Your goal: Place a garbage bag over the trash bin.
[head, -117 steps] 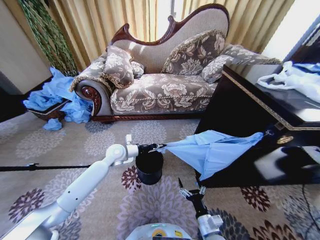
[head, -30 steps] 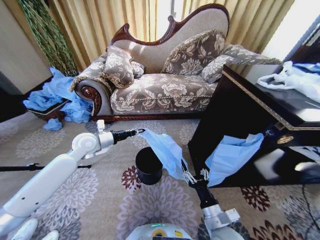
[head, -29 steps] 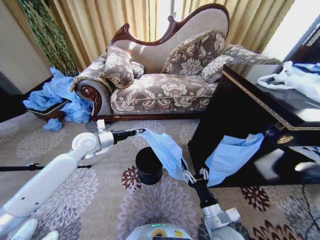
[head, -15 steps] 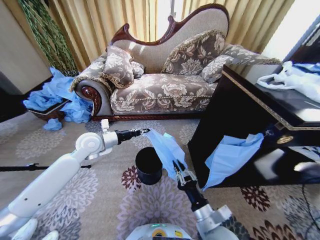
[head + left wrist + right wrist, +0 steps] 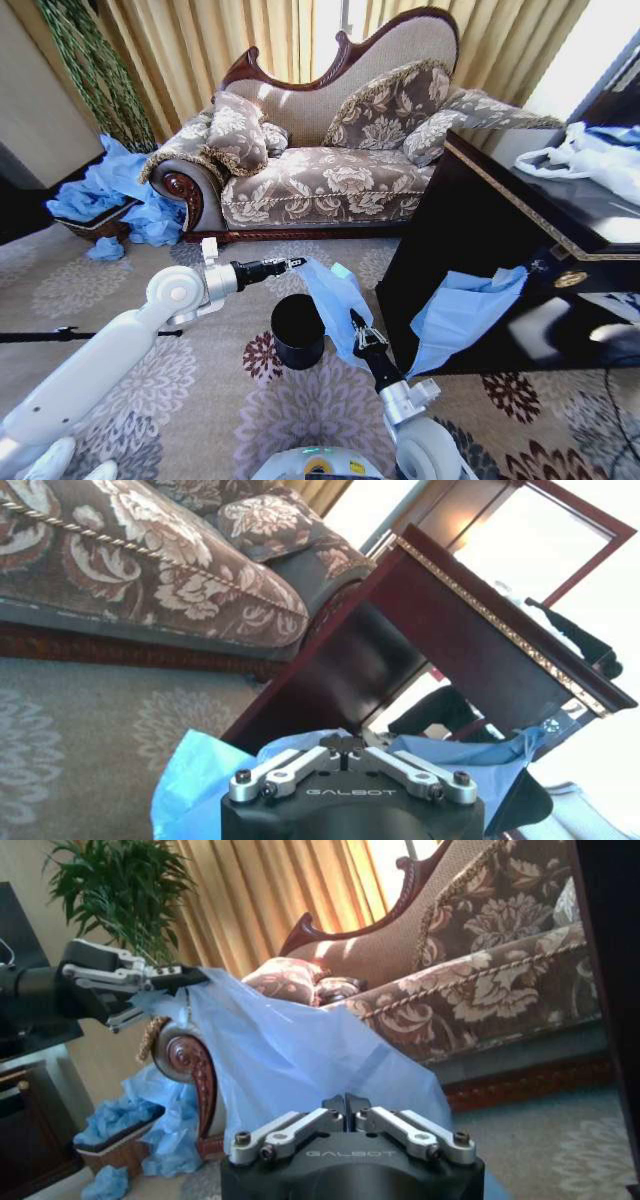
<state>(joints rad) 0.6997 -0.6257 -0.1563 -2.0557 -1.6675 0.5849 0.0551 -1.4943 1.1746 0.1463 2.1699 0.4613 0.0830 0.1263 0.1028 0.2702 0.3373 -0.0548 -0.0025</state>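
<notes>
Since half a second ago the right gripper (image 5: 358, 336) has closed and shifted a little toward the sofa, carrying the lower edge of the garbage bag (image 5: 332, 297) with it, while the left gripper (image 5: 293, 264) has barely shifted. The bag now hangs as a slack sheet between the two, sloping from the left gripper, up and just beyond the bin, down to the right gripper at the bin's right side. Both sets of fingers are pressed together, each pinching a bag edge. The bin stands upright on the patterned carpet (image 5: 300, 410), its mouth uncovered; the bag's mouth seems not yet spread open, though the folds make that hard to judge. So the covering step is not yet done. The word "GALBOT" is printed on each gripper body in the wrist views.
</notes>
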